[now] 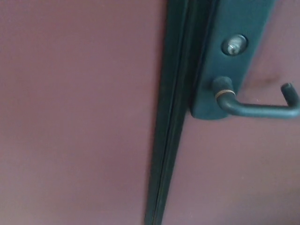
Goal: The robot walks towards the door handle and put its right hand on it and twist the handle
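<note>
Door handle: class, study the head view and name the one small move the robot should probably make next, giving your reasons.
Probably bring the right hand up toward the door handle. No hand shows in the picture yet, while the lever sits close, level and untouched at the right edge, below the keyhole on the dark plate.

Reddish-brown door panels filling the view, divided by a dark vertical door edge strip running top to bottom; soft, even, slightly blurred lighting.

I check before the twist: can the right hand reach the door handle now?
Probably yes: nothing covers the door handle, which sticks out free from its plate. But neither hand is in view, so I cannot confirm it.
</note>
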{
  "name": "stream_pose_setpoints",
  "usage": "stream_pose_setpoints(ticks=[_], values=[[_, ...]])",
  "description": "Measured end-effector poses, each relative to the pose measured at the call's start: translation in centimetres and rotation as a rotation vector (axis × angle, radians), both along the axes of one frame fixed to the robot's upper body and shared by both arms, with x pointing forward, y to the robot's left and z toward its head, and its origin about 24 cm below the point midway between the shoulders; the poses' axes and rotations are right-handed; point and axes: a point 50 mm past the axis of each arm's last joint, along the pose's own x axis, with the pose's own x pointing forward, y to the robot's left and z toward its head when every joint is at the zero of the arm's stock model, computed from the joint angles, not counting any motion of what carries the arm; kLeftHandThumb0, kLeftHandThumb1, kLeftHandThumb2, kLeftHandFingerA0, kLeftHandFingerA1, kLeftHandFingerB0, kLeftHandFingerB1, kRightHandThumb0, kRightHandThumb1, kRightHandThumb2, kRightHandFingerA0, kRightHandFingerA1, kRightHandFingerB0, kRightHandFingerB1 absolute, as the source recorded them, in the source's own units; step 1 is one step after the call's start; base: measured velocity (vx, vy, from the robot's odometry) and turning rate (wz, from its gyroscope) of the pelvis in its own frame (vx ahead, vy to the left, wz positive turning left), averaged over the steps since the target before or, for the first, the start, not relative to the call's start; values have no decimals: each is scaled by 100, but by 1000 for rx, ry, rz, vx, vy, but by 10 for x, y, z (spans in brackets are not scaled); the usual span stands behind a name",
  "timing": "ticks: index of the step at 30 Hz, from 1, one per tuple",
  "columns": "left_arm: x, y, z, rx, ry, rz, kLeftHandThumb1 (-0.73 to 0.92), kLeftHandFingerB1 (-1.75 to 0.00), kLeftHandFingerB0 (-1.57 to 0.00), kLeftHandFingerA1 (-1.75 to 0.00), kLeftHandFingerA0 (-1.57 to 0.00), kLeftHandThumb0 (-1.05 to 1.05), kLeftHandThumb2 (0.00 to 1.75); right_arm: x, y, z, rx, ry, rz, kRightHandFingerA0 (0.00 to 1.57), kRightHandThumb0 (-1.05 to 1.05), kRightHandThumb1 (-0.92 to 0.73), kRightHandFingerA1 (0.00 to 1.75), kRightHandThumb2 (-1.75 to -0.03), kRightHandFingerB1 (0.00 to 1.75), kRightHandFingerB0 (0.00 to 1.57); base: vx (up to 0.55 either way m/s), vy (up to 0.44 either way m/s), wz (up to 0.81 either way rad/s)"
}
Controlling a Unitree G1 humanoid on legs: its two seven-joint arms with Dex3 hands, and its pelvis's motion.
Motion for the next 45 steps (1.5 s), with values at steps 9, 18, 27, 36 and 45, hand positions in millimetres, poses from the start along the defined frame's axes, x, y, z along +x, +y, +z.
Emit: stream_pose_setpoints(ticks=[9,18,27,36,45], values=[[4,0,1,4,-7,-17,61,-40,-51,-45,-61,-29,58,7,0,1,6,-17,1,71,-37,-55,57,-76,50,53,-6,-19,3],[4,0,1,4,-4,-17,61,-40,-52,-45,-61,-30,58,9,1,0,3,-1,28,70,-36,-55,57,-76,50,53,-8,-28,1],[5,-1,1,6,-2,-29,61,-41,-52,-45,-63,-30,58,11,1,1,13,-11,12,71,-36,-56,57,-77,51,53,0,0,0],[13,-2,2,8,-13,-45,61,-41,-52,-46,-64,-30,58,19,1,2,26,-31,12,71,-37,-56,57,-77,50,52,0,0,0],[17,-3,2,10,-18,-60,60,-41,-52,-46,-64,-30,58,21,2,2,31,-31,29,73,-29,-65,45,-59,39,56,0,0,0]])
